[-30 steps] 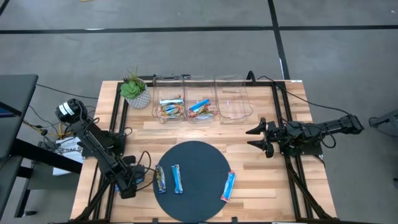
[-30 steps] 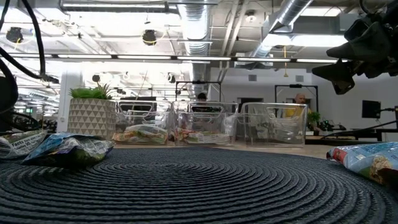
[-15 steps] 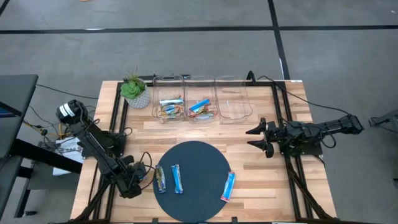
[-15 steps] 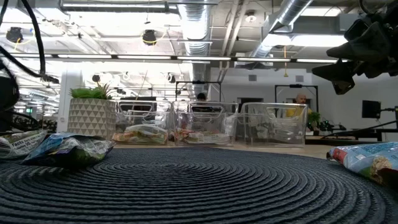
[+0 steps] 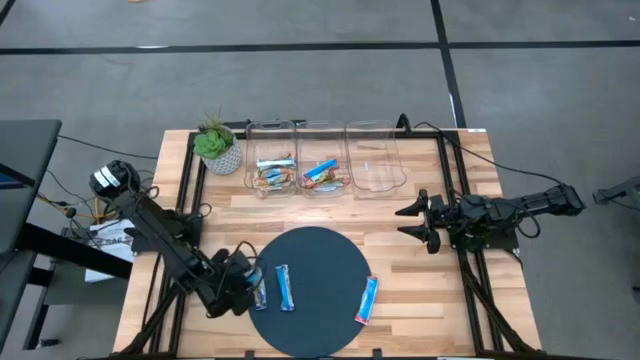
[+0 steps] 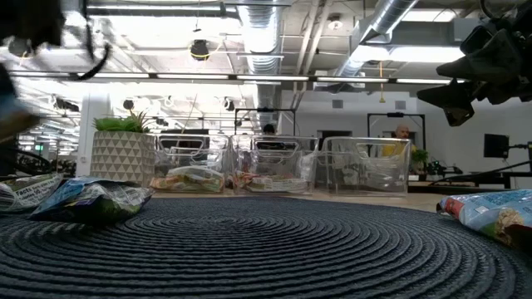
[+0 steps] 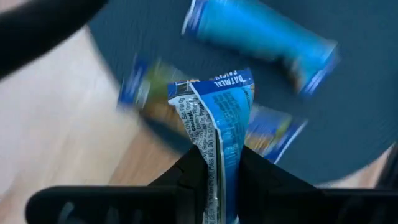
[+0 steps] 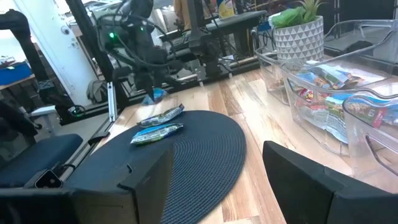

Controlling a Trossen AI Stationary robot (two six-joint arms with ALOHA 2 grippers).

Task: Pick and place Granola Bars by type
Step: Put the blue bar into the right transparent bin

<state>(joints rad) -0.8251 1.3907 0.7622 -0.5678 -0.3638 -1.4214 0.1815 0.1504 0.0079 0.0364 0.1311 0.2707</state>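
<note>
**Left gripper pinches a blue bar at the mat's edge**

From above, you see the left gripper low at the left rim of the round dark woven mat, beside a multicoloured wrapped bar. A bright blue wrapped bar lies just right of that one, and another blue bar rests near the mat's right edge. Behind the mat stand three clear plastic bins: the left bin holds multicoloured bars, the middle bin holds blue and orange ones, and the right bin sits beside them. A small potted plant in a white patterned pot stands left of the bins. Your right gripper waits over the wooden table, right of the mat, its jaws spread wide.

At table height, you see wrapped bars lying at both ends of the mat, with the bins and the plant behind.

Through the left wrist camera, the two dark fingers are closed narrowly on the end of a blue wrapper, held above the mat.

Through the right wrist camera, your own fingers stand well apart, with the mat and bins beyond.
</note>
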